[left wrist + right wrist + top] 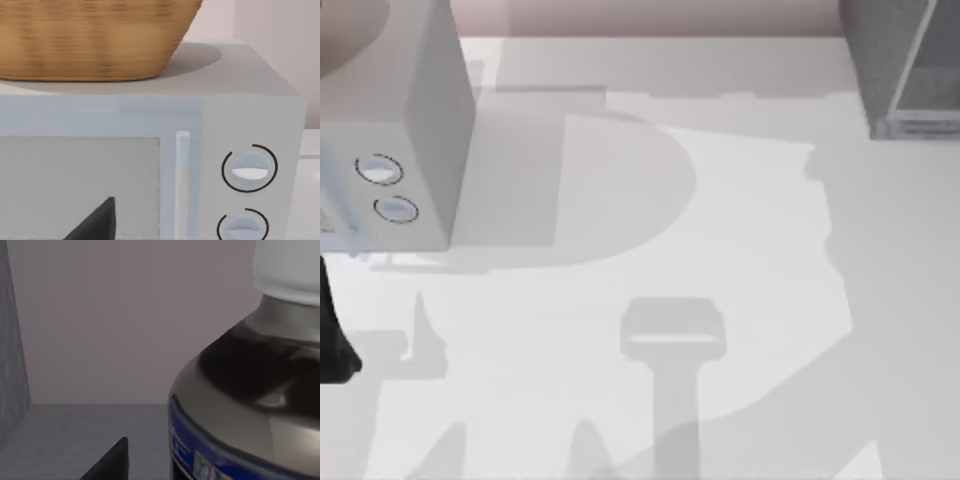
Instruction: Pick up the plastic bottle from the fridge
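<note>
Right gripper: 1 black fingertip beside plastic bottle inside fridge; can't tell opening. Left arm parked facing microwave.

A: How many bottles?
B: One plastic bottle, with one white cap.
A: Cabinets?
B: One fridge, and one lighter grey box with two round dials.
A: Baskets?
B: One woven basket, sitting on that box.
</note>
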